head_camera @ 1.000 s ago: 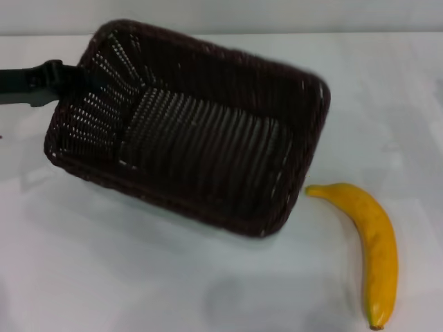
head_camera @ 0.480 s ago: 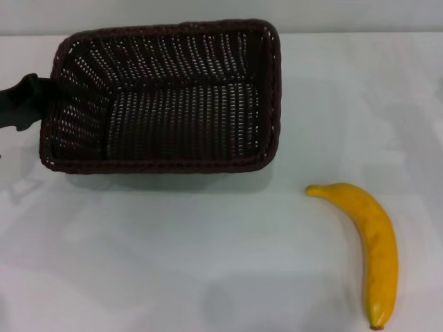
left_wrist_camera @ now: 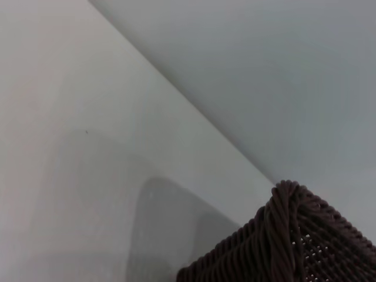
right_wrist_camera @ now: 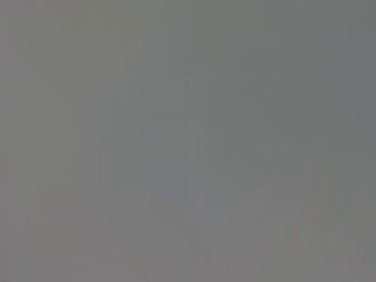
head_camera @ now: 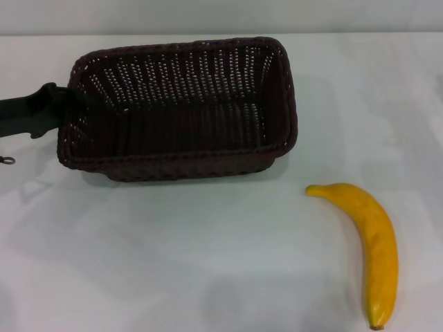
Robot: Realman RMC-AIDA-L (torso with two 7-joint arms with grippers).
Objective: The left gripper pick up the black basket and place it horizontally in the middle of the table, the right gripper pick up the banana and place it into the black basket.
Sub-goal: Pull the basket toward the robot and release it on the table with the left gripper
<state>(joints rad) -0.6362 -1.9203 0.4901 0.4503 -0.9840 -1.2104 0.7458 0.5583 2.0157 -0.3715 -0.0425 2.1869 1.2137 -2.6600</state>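
Observation:
The black basket [head_camera: 180,111] lies lengthwise across the far middle of the white table [head_camera: 173,263], its long side facing me. My left gripper [head_camera: 64,104] comes in from the left and is shut on the basket's left short rim. A corner of the braided rim shows in the left wrist view [left_wrist_camera: 294,235]. The banana [head_camera: 367,242] lies on the table at the near right, apart from the basket, dark tip toward me. My right gripper is out of view; the right wrist view shows only plain grey.
The table's far edge [head_camera: 221,34] runs just behind the basket. A small loop on my left arm shows at the left edge.
The basket swung from a raised, skewed tilt to lying straight across the table and came down lower, shifting slightly right. The banana has not moved.

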